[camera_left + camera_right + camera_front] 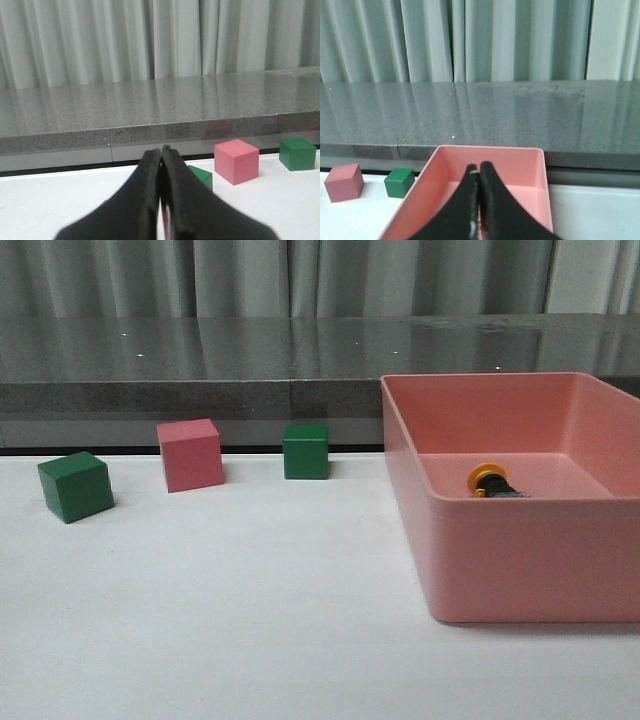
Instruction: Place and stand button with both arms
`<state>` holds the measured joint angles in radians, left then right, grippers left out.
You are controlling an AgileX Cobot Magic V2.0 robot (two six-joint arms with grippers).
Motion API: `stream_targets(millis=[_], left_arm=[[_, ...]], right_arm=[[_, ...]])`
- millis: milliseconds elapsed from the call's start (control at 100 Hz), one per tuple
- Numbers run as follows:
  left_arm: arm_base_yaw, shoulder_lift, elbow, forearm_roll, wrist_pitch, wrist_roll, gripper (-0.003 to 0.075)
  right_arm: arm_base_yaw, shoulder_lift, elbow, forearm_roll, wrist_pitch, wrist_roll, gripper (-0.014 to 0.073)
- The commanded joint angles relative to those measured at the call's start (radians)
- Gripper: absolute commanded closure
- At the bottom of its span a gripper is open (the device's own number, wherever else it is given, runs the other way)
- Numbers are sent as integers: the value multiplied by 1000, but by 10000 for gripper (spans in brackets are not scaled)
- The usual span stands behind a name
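**A:** What lies on the table from my front view?

**B:** A matte white table (250, 620) carries three smooth, sharp-edged cubes in a row: a green cube (75, 486) at far left, a pink cube (190, 454) beside it, and a second green cube (305, 451) nearer the middle. At right stands a pink bin (520, 550) — a glossy rectangular tub with rounded rim. The button (492, 483) lies on its side on the bin floor, yellow cap toward the left, dark body behind it. A speckled grey stone ledge (200, 360) and pleated curtains (150, 275) close the background.

**A:** And my grippers?

**B:** The left gripper (161, 200) has its tapered black fingers pressed together, holding nothing I can see, pointing toward the cubes. The right gripper (479, 210) is likewise closed — aimed over the bin. I read no labels or writing anywhere.
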<state>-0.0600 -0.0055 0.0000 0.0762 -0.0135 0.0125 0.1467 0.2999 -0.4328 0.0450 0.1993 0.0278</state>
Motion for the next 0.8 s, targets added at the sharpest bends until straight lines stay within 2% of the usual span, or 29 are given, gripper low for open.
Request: stream_targets(millis=[0,330,420,530,700,740,790], left_arm=[[4,-29,45,-8,-78,-7,740],[4,-29,45,-8,-78,-7,740],[4,-29,45,-8,-78,-7,740],[4,-29,45,-8,-78,-7,740],[4,-29,45,-8,-78,-7,740],[4,-29,45,-8,-78,-7,740],[4,-29,45,-8,-78,-7,740]], right_arm=[[-2,160,-154,13,11,4,656],[-2,716,-461,33,49,1,655],[9,850,-510,33,68,1,620],[35,983,-556,33,111,-1,480],[65,1124,-582,33,123,-17,77],[73,1153,-583,31,106,-18,16],[81,1178,-583,25,82,-22,-10]])
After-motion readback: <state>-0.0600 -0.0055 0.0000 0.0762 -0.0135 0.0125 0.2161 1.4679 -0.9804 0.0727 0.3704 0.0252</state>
